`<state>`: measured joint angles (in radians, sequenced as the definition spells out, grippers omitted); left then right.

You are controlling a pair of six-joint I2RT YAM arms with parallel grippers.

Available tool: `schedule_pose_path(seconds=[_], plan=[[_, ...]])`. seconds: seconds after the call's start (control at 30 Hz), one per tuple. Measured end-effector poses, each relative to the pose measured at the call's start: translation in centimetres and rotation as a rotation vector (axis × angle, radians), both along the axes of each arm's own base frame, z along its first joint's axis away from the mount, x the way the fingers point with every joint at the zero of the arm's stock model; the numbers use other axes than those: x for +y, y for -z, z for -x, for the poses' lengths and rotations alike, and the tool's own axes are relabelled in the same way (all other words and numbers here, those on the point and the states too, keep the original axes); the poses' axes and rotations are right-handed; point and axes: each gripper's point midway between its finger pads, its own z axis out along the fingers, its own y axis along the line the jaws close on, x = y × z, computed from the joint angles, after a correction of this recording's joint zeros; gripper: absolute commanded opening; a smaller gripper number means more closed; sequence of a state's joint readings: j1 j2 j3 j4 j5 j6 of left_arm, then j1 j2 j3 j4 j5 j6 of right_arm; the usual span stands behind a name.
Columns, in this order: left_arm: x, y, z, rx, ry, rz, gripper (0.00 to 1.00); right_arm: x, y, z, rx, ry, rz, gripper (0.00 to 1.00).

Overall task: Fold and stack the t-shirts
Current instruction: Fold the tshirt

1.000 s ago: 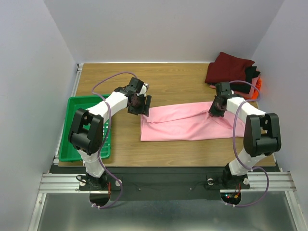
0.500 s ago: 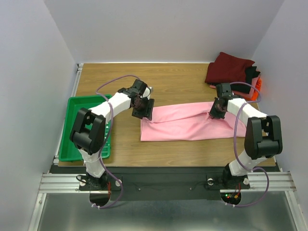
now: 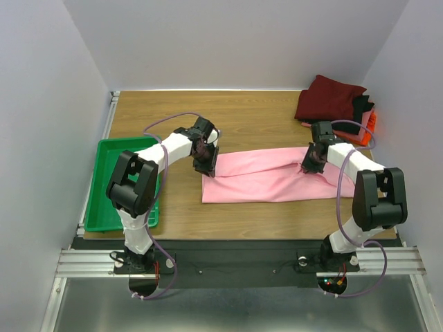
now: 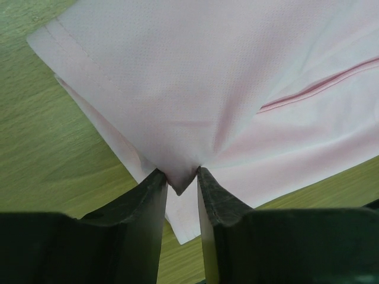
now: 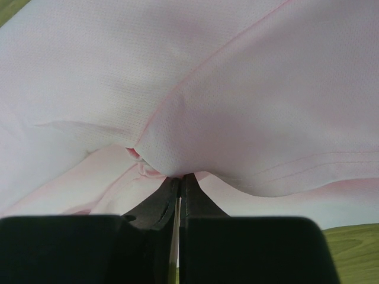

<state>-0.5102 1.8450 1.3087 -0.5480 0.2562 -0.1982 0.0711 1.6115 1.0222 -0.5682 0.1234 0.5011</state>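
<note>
— What is held in the green tray?
— Only its rim and green floor are shown, at the left edge of the desk. Its right part is covered by the left arm, so what lies under there cannot be told.

— Where is the pink t-shirt found?
— It is laid as a long folded strip across the middle of the desk, between the two arms. Its left end is pinched by the left hand: in the left wrist view a small peak of cloth is seen clamped between the two dark fingers. Near its right end a fold is nipped by the right hand, whose fingers are pressed almost together on the cloth.

— And the other shirts?
— A pile is seen at the far right corner of the desk, well apart from the tray. A dark red t-shirt is laid on top. A black t-shirt and an orange-red t-shirt are shown only as edges at the pile's right side; how they are folded cannot be made out.

— What else is cut off?
— The strip's right end is partly covered by the right arm. In both wrist views the pink cloth is cropped by the frame.
</note>
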Motion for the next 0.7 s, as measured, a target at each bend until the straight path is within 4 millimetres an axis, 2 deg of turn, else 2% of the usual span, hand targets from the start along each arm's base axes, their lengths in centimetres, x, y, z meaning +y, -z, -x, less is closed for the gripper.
schedule_pose_path(seconds=[0.07,0.17,0.2,0.43,0.47,0.7], plan=[[0.0,0.0,0.0,0.001,-0.002,-0.002,0.31,0.0,0.0,0.2,0.001,0.000,0.000,0.00],[0.0,0.0,0.0,0.002,-0.002,-0.003,0.11,0.0,-0.2,0.4,0.002,-0.004,0.001,0.00],[0.1,0.0,0.0,0.002,-0.002,-0.004,0.07,0.0,-0.2,0.4,0.002,-0.004,0.002,0.00],[0.1,0.1,0.0,0.003,-0.004,-0.007,0.03,-0.2,-0.9,1.2,0.012,-0.016,0.012,0.00],[0.2,0.1,0.1,0.003,-0.005,-0.010,0.00,-0.3,-1.1,1.5,0.013,-0.021,0.015,0.00],[1.3,-0.1,0.3,-0.002,-0.015,-0.063,0.00,-0.9,-2.4,3.8,0.059,-0.056,0.050,0.00]])
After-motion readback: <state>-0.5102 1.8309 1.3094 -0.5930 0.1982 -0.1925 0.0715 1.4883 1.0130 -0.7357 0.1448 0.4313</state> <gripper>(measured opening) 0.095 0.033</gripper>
